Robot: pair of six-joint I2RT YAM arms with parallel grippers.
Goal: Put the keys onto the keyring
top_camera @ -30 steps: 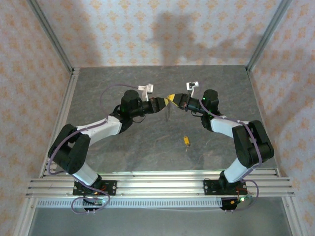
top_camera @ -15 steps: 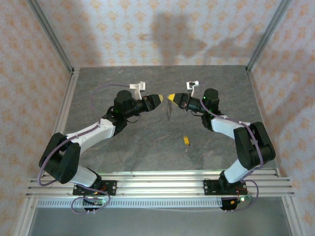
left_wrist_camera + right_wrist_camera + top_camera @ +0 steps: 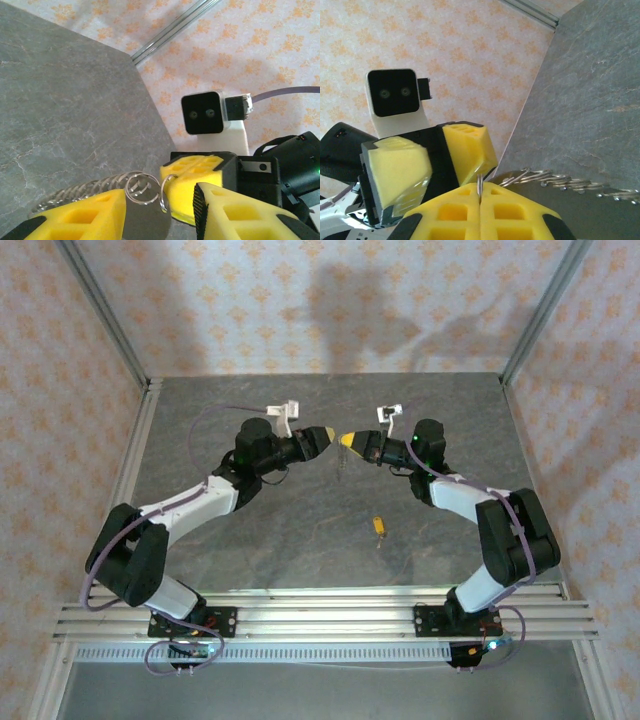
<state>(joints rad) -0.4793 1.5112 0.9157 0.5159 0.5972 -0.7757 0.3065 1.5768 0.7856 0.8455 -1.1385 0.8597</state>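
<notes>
The keyring, a thin wire loop with a row of small rings, hangs over the table's middle back. My right gripper is shut on it; in the right wrist view the wire is pinched between the closed yellow pads of that gripper, and the row of small rings of the keyring trails off to the right. My left gripper faces it tip to tip. The left wrist view has the left gripper open, with the keyring between its jaws, unclamped. One key with an orange head lies on the table.
The grey stone-look table has patterned walls behind and at both sides, with aluminium posts at the back corners. A slotted rail runs along the near edge. The key lies well to the left of the right arm's elbow.
My left gripper let go and opened, drew back to the left, then came forward again up to the right gripper's tip. The right gripper stayed put, holding the keyring.
</notes>
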